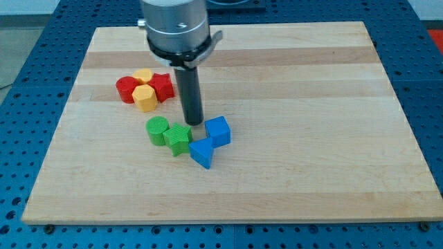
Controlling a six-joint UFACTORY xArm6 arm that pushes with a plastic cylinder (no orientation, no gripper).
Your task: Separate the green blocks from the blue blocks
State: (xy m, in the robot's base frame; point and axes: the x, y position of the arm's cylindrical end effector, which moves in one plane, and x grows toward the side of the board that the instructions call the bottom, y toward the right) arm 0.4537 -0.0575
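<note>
A green cylinder (157,129) and a green star-shaped block (178,137) sit side by side near the board's middle. A blue cube (218,131) and a blue triangular block (203,151) lie just to their right; the blue triangular block touches the green star. My tip (194,124) is down on the board just above the gap between the green star and the blue cube, close to both.
A cluster of two red blocks (127,88) (163,86) and two yellow blocks (143,75) (145,98) lies to the upper left of the green blocks. The wooden board (332,138) rests on a blue perforated table.
</note>
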